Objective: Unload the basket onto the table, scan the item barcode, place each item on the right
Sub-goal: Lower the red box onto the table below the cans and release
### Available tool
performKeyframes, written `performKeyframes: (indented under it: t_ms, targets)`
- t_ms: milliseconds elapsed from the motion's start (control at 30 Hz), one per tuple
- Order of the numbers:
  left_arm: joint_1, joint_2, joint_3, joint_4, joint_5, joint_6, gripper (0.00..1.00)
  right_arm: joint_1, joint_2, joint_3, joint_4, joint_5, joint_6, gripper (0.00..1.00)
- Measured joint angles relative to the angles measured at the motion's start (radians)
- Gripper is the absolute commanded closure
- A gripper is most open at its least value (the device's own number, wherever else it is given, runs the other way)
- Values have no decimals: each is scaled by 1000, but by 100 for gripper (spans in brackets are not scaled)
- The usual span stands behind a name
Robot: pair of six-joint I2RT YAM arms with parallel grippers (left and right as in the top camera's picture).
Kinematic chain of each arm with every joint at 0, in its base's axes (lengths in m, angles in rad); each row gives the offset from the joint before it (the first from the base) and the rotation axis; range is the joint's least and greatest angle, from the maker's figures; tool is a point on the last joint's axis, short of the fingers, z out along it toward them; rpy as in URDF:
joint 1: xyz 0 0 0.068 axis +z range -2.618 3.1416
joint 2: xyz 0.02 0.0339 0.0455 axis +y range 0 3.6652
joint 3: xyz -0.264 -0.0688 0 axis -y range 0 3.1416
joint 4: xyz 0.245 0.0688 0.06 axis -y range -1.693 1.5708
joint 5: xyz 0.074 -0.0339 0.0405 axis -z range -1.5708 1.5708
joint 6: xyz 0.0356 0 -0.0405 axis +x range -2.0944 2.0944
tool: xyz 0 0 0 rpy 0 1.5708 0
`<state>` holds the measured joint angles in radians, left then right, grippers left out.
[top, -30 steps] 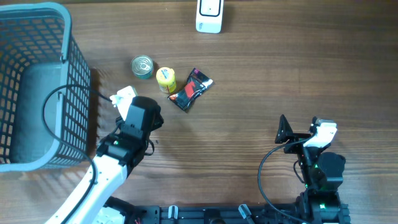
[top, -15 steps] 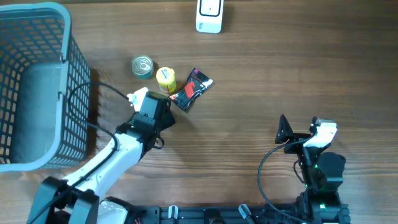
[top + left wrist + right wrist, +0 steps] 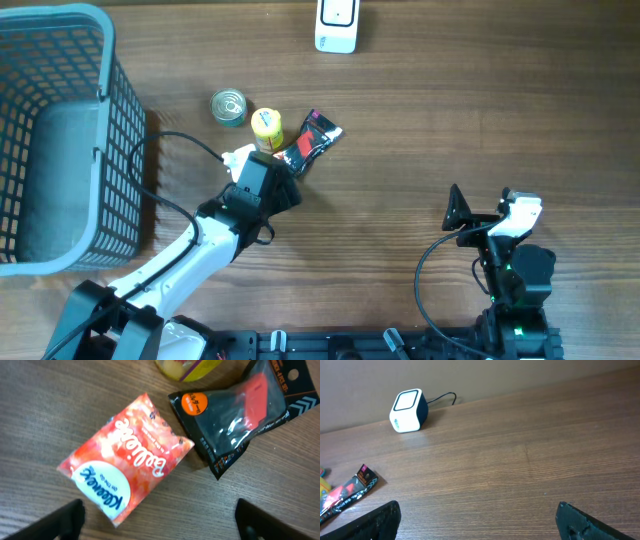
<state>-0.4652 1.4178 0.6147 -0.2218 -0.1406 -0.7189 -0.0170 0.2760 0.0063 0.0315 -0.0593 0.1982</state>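
Note:
An orange-red Kleenex tissue pack [image 3: 127, 457] lies flat on the wood just ahead of my left gripper [image 3: 160, 527], which is open with bare table between its fingertips. To the pack's right lies a black packet with a red item [image 3: 240, 410] [image 3: 308, 143], and a yellow container [image 3: 266, 128] stands beyond them. In the overhead view the left gripper [image 3: 275, 175] hides the tissue pack. The white barcode scanner [image 3: 336, 25] [image 3: 409, 411] stands at the far edge. My right gripper [image 3: 479, 522] [image 3: 487, 222] hangs open at the near right, holding nothing.
A small metal can [image 3: 229, 107] stands left of the yellow container. A large blue-grey mesh basket [image 3: 60, 140] fills the left side. The scanner's cable [image 3: 442, 397] trails off behind it.
My left arm has swung right and away from the basket, ending over the cluster of items. The right arm has not moved.

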Motion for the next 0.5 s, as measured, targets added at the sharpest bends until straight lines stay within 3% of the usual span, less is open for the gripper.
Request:
performKeyframes:
  t_ms: [233,500]
  targets:
    - [-2,-90,-1,-97,0,40,4,0,0,0,14,0,0,0]
    - [-5,-494,55,-231,-38,126,0,0,0,0,71,-69,0,0]
